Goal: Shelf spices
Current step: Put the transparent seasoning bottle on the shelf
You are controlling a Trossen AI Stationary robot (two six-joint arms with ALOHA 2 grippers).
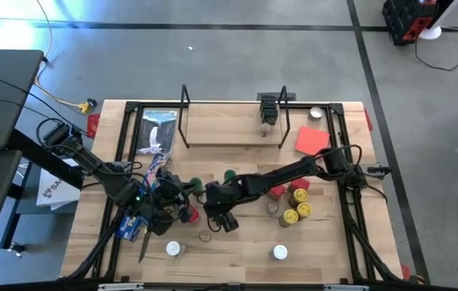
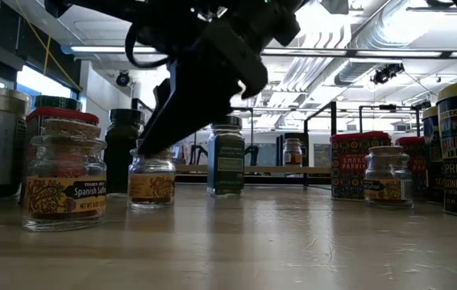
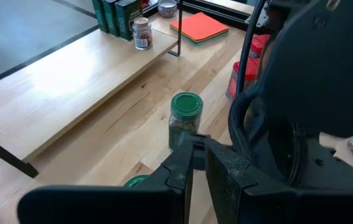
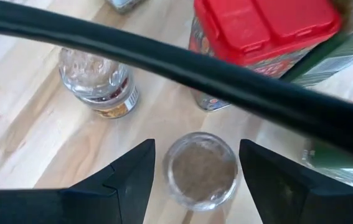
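Light-wood shelf [image 1: 220, 123] is seen at the far side of the table [image 1: 325, 250], with only a small group of jars and tins [image 1: 269, 111] already placed near its right end. Most spices are still spread over the tabletop: yellow-lidded jars [image 1: 295, 206], a red tin [image 1: 276, 191], a green-lidded jar [image 1: 229, 175] and two white-lidded jars [image 1: 279, 253] near the front edge.

Right gripper [image 4: 193, 171] is held with its fingers parted, directly above a small clear jar [image 4: 201, 168] of brown spice; the jar is straddled, not yet pinched. A red-lidded tin [image 4: 260, 28] and a second glass jar [image 4: 99, 86] stand just beside it.

Left gripper [image 3: 198, 168] is parked high over the left-centre clutter, fingers pressed together, nothing seen between them.

Risks, judged:
- The neighbouring glass jar or red tin could be knocked over by a fingertip on descent, since the gaps are narrow
- The smooth round jar could slip or tip if it is pinched off-centre
- The two arms are close together at table centre; contact between them is possible when the jar is lifted

Room for moving: the shelf board is largely bare from its left upright to the middle, and the table strip in front of it is partly open. The green-lidded jar stands in the path and should be passed over
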